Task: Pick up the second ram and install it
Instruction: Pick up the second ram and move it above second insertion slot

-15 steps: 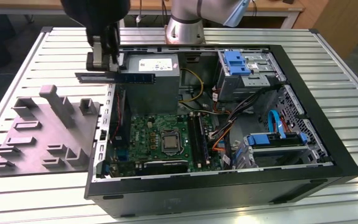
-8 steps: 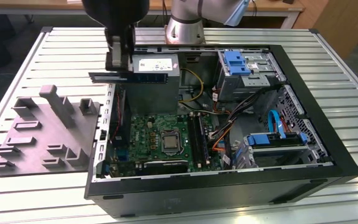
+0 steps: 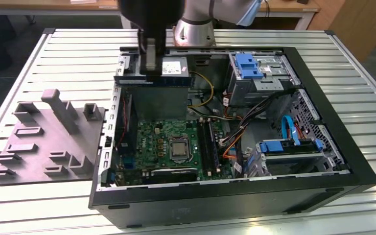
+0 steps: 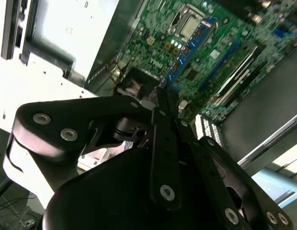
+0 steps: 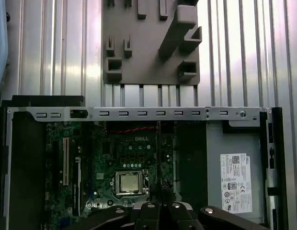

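My gripper hangs over the open computer case, between the processor socket and the grey power supply at its far side. It is shut on the second ram, a thin dark-blue stick held level on its long edge. In the second wrist view the ram sticks out from the closed fingertips of the gripper, over the green motherboard. In the first wrist view the ram shows edge-on as a thin dark line above the gripper. The long black memory slots lie beside the processor socket.
A grey fixture plate with raised blocks lies on the slatted metal table at the exterior view's left. Inside the case are blue drive brackets, a drive cage, loose cables and a metal cross rail.
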Motion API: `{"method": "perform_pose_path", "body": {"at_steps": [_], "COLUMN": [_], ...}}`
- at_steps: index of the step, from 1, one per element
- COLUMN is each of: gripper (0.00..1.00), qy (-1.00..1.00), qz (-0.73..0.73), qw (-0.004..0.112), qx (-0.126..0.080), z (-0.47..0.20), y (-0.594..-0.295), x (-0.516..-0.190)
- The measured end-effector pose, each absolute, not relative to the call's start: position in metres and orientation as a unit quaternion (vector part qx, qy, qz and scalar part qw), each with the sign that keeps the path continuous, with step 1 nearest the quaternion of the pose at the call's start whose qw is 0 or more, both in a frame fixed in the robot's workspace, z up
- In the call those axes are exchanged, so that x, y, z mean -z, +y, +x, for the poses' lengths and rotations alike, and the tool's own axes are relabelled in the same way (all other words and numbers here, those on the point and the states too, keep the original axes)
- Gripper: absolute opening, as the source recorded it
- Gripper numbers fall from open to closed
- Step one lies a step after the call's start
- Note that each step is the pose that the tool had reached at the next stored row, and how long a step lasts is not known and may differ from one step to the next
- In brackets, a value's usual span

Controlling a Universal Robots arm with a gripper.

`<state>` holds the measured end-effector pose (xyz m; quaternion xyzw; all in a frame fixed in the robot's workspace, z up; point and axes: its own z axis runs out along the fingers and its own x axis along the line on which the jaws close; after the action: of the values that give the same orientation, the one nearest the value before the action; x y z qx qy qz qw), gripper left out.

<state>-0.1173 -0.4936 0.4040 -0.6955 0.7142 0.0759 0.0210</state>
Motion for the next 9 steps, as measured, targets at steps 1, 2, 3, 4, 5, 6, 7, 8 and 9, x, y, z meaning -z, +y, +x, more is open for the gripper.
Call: {"method": "perform_pose_path", "body": {"at_steps": [1,2,3,4,5,6,7,8,9], "gripper": [0.11,0.11,0.11,0.11,0.11,0.11,0.11,0.11,0.11], "qy": [0.714,0.714,0.714,0.714,0.714,0.714,0.714,0.714,0.714], "qz": [-0.696,-0.696,-0.696,-0.696,-0.696,-0.696,-0.696,-0.696,-0.696], "qw": [0.021,0.021,0.021,0.021,0.021,0.021,0.021,0.021,0.021], "qx": [-0.076,-0.076,-0.076,-0.076,-0.076,-0.076,-0.076,-0.076,-0.076], "z": [-0.113,-0.108,-0.104,-0.099,-0.095,-0.09,-0.086,-0.083,-0.081], "y": [-0.494,-0.494,-0.494,-0.494,-0.494,-0.494,-0.494,-0.494,-0.494], "x": [-0.404,-0.404,-0.403,-0.403,-0.403,-0.403,-0.402,-0.402,-0.401]}}
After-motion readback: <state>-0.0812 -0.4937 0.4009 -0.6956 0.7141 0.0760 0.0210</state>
